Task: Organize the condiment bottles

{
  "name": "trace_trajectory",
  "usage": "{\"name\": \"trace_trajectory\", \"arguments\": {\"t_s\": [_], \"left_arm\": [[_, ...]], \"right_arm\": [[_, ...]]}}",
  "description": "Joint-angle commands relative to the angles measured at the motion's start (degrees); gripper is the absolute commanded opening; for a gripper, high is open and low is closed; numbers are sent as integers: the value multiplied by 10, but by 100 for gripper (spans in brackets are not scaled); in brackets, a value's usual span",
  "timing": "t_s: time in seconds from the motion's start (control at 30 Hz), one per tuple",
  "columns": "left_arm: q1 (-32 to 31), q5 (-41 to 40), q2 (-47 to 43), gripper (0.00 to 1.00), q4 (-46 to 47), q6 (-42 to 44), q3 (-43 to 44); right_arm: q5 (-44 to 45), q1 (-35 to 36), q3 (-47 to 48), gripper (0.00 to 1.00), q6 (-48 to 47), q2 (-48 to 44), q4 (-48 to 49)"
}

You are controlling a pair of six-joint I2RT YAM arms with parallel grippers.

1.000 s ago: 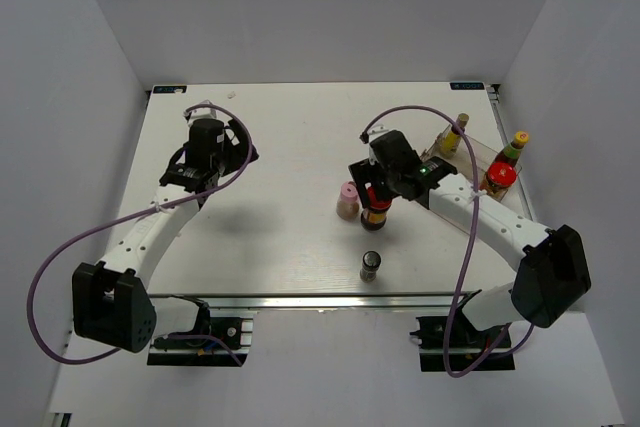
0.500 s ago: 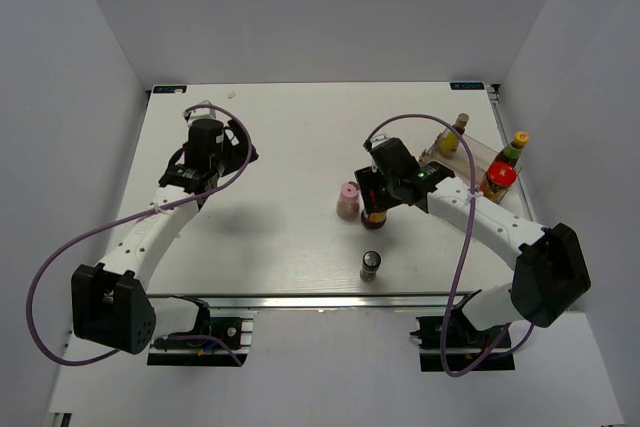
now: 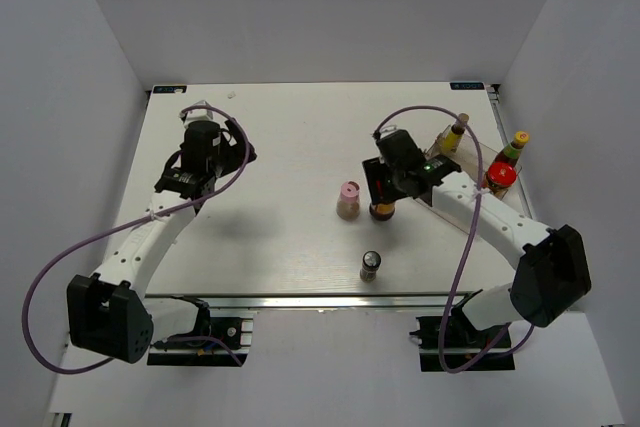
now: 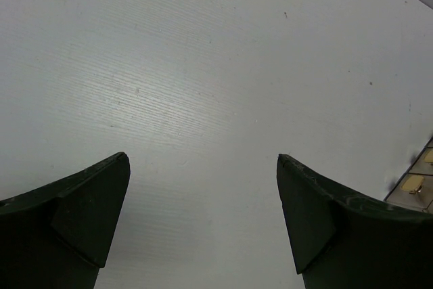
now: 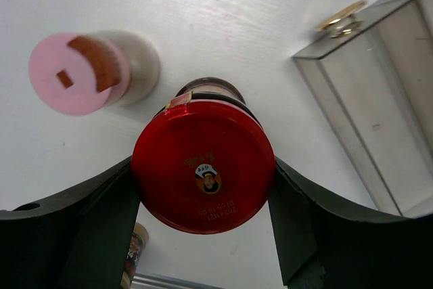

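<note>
Since the right gripper (image 5: 203, 191) pinches only the lid rim of the dark red-lidded glass jar (image 5: 203, 167), approx. mid white table (image 3: 280, 137) w/ a pink-capped shaker (image 5: 78, 72) close at its 9 o'clock, any swing may slip it or clip the shaker; left gripper (image 4: 203, 187) gapes empty.

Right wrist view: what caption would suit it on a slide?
The right gripper clamps a red-lidded jar by its lid, pink-capped shaker and clear rack nearby.

Robot lab — white enclosure (image 3: 90, 47), bolted arms (image 3: 140, 237) (two)
</note>
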Motion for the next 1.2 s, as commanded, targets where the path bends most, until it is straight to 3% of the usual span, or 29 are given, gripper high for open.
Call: {"name": "trace_trajectory", "arguments": {"t_s": [0.0, 0.3, 0.47, 1.17], "left_arm": [[-1, -2, -25, 98, 5, 5, -9], [-1, -10, -39, 98, 8, 10, -17], [-1, -18, -34, 98, 12, 15, -15], [-1, -27, 33, 98, 13, 18, 27]], "right_arm": [[47, -55, 74, 22, 6, -58, 44], [37, -229, 135, 18, -15, -66, 57], [28, -281, 154, 16, -30, -26, 70], [15, -323, 181, 12, -30, 94, 138]]}}
